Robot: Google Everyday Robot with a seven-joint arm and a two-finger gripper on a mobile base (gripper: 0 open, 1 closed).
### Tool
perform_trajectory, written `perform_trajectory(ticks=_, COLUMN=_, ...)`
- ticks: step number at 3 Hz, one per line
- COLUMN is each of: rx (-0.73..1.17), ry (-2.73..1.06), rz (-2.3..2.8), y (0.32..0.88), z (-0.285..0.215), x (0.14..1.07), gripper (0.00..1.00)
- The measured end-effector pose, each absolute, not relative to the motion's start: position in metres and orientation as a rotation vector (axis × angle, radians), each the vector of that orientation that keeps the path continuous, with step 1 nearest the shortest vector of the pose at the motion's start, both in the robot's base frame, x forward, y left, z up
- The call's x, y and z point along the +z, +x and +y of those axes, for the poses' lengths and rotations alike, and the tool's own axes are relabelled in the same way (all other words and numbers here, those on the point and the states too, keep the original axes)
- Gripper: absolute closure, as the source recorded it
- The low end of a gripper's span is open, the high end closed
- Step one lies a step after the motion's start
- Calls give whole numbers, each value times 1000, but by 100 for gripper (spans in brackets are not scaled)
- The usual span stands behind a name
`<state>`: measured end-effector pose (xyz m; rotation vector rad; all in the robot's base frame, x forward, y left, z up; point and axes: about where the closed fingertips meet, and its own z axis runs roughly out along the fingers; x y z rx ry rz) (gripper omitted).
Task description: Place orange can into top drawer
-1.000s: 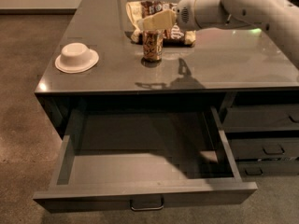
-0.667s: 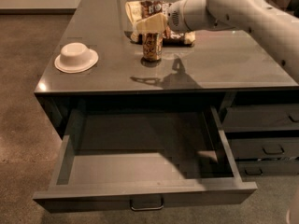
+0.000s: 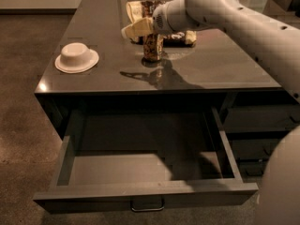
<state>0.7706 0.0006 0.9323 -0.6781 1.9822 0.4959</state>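
One drawer (image 3: 145, 193), the wide top one, stands pulled out nearest the camera, its small silver handle (image 3: 147, 204) at the centre of the flat front and its dark grey floor in view. To its right, narrower dark drawers (image 3: 262, 118) sit shut under the counter (image 3: 211, 64). On the counter's left part rests a white bowl (image 3: 76, 57), turned upside down, well apart from everything else. Farther back, near the middle, the can (image 3: 153, 48) stands upright on the counter, outside the drawer, casting a dark reflection towards the front edge. The gripper (image 3: 132, 30) sits just over the can's top and slightly left of it, at the end of the pale arm (image 3: 225, 8) that reaches in from the right. The pincer is wide open, not clamped on the can. Behind the can lies a snack bag (image 3: 140, 8), partly hidden by the arm.
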Motion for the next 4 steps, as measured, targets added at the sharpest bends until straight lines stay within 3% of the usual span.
perform_trajectory(ticks=1, rx=478, ry=-701, rz=2006, y=775, z=12, x=924, gripper=24)
perform_trajectory(ticks=4, rx=435, ry=-709, rz=1971, y=757, z=12, x=938, gripper=93)
